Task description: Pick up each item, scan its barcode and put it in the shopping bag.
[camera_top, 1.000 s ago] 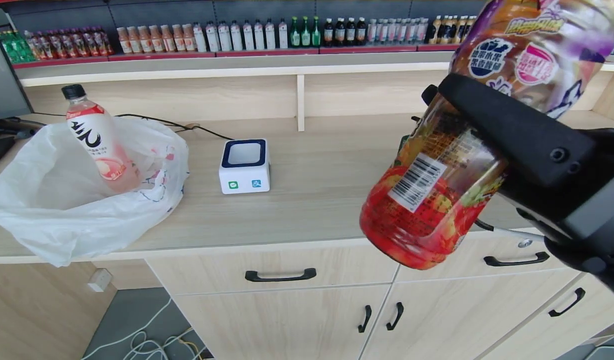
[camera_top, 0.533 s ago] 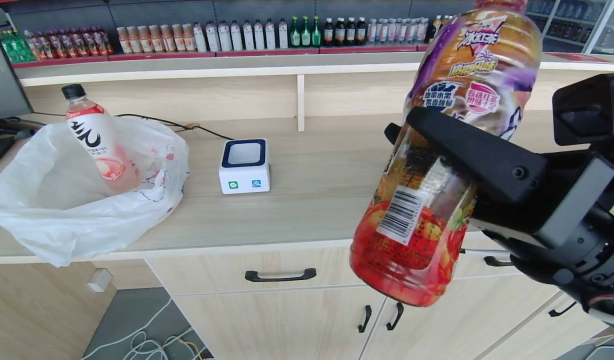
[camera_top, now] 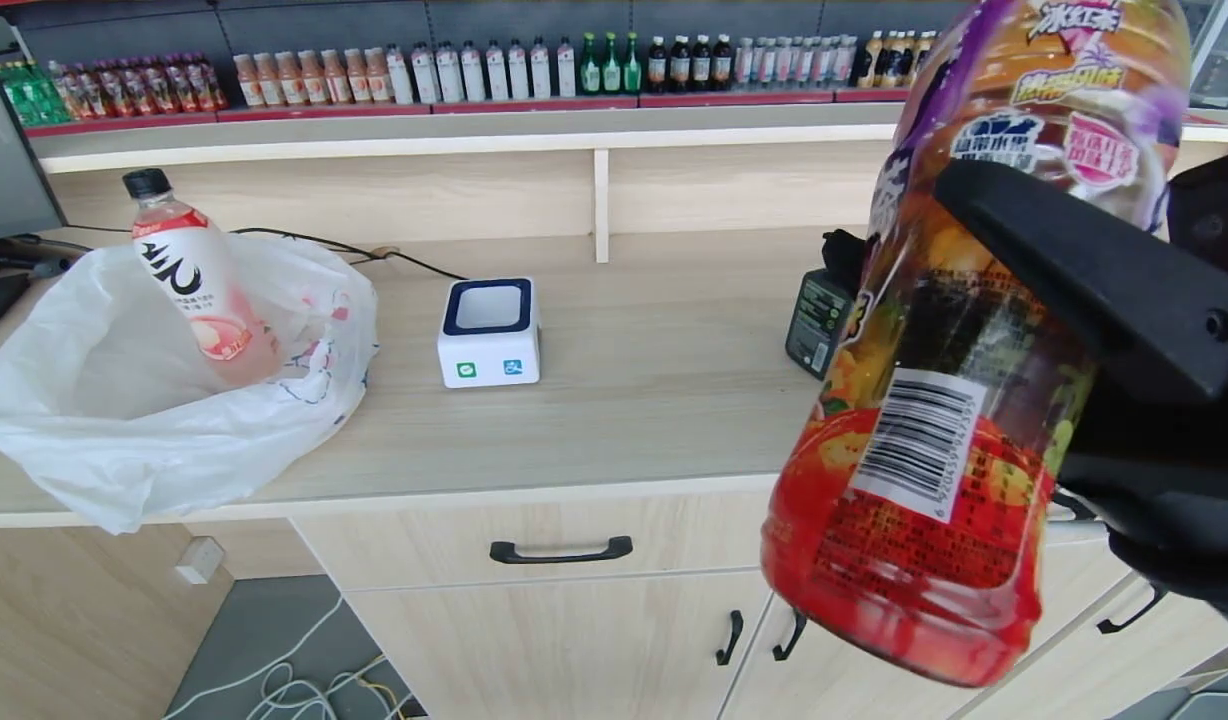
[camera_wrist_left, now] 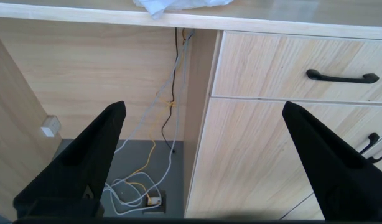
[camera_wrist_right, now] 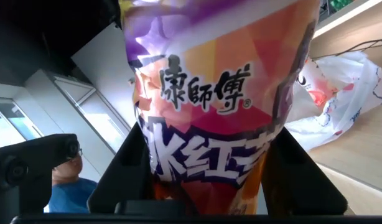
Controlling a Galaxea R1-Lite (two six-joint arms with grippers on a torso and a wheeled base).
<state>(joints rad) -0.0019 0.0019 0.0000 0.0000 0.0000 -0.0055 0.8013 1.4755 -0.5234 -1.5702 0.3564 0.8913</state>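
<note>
A big iced-tea bottle (camera_top: 964, 380) with an orange, purple and red label hangs close before the head camera at the right, barcode facing outward. My right gripper (camera_top: 1034, 290) is shut on it around its middle; the same bottle (camera_wrist_right: 222, 112) sits between that gripper's fingers in the right wrist view. The white scanner (camera_top: 489, 332) with a dark blue rim stands mid-counter. A white shopping bag (camera_top: 154, 390) lies at the counter's left with a pink-labelled bottle (camera_top: 199, 280) leaning in it. My left gripper (camera_wrist_left: 200, 162) hangs open below the counter's edge, facing the cabinet fronts.
A dark small bottle (camera_top: 822, 315) stands on the counter behind the held bottle. Shelves of drinks (camera_top: 474, 70) run along the back wall. Drawers with black handles (camera_top: 561, 550) sit under the counter; cables (camera_wrist_left: 147, 186) lie on the floor.
The held bottle has swung right and closer to the head camera, more upright, its barcode turned more to the front. The dark small bottle behind it is uncovered.
</note>
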